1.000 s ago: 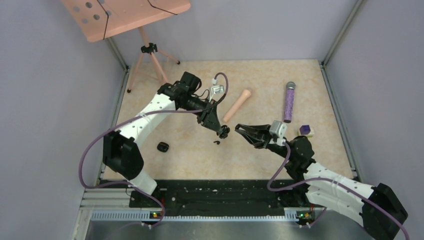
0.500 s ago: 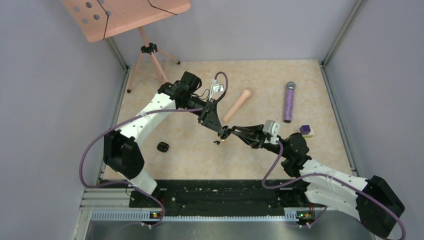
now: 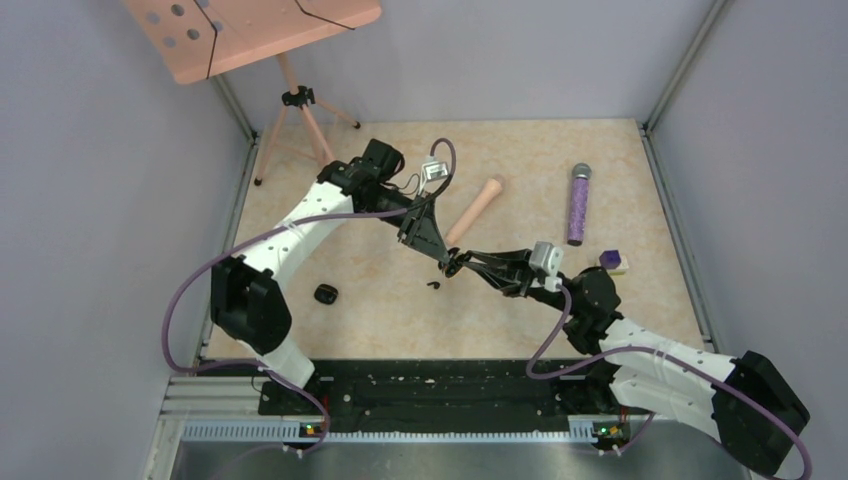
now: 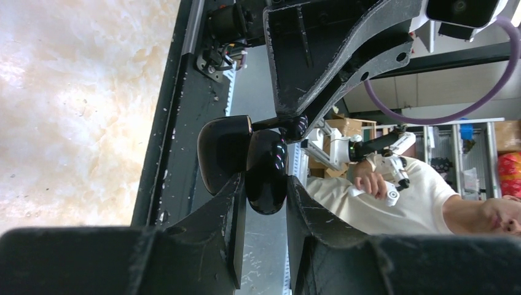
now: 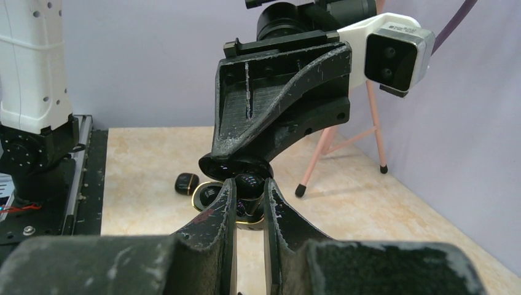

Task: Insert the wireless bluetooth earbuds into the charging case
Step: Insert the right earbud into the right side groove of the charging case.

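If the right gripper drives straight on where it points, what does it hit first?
The charging case, clamped in the left gripper. The right gripper has its tips right at it, though depth is unclear.

Beige marbled table [image 3: 380,320]. Lying on it:
- peach rod [image 3: 476,210] at 12-1 o'clock, diagonal
- purple glitter stick [image 3: 578,205] at 2
- purple-and-white cube [image 3: 612,262] at 3, near the right edge
- tiny black earbud [image 3: 434,285] at 6, close to centre
- black rounded lump [image 3: 325,294] at 8
- pink tripod [image 3: 312,130] at 11, far-left corner
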